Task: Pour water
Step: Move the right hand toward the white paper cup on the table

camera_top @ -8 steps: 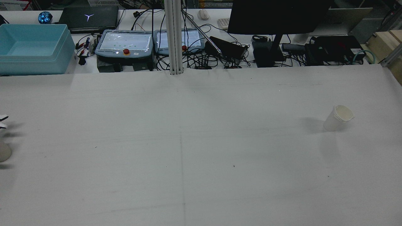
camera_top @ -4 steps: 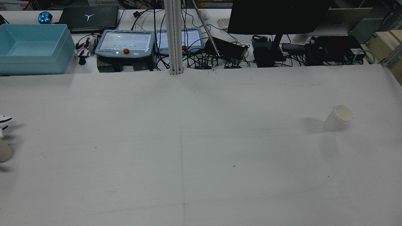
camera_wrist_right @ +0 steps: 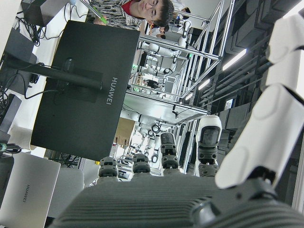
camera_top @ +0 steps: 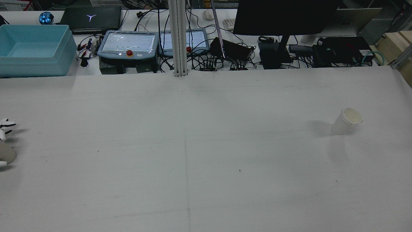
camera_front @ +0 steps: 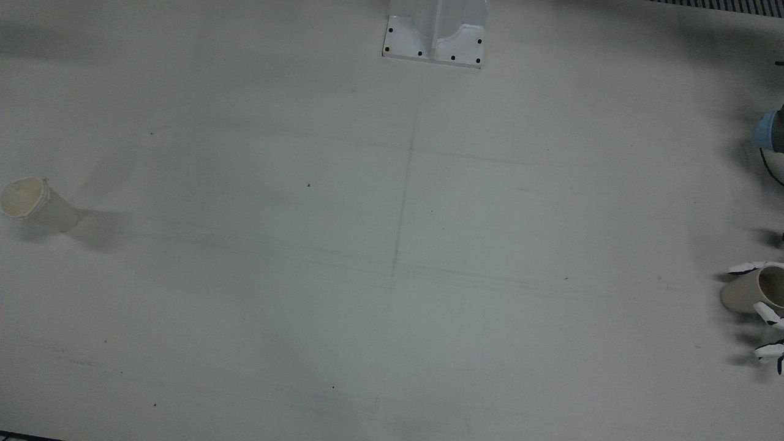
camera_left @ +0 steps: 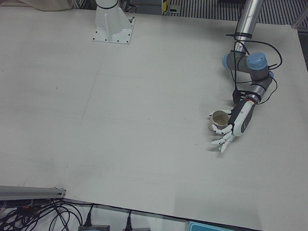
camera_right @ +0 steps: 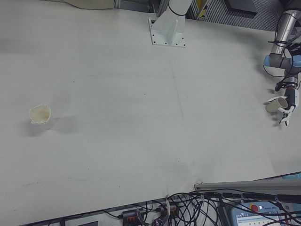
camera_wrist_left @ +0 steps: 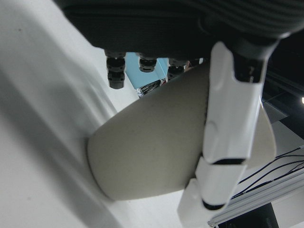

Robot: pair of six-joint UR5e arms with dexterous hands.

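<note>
My left hand (camera_left: pixel 232 129) has edged inward with its cup (camera_left: pixel 220 120); the fingers (camera_wrist_left: pixel 232 109) wrap the tan cup's wall, standing upright. My right hand (camera_wrist_right: pixel 266 123) spreads open, holding nothing. The white cup (camera_top: pixel 347 121) stands far across the table (camera_top: pixel 206 145).

two pale paper cups upright at opposite table ends: one (camera_left: pixel 220 120) seemingly beige, other (camera_top: pixel 346 121) off-white

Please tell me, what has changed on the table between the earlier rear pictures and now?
The left hand and its paper cup have come slightly further into the rear view from its left edge. The other paper cup has stayed where it stood.
</note>
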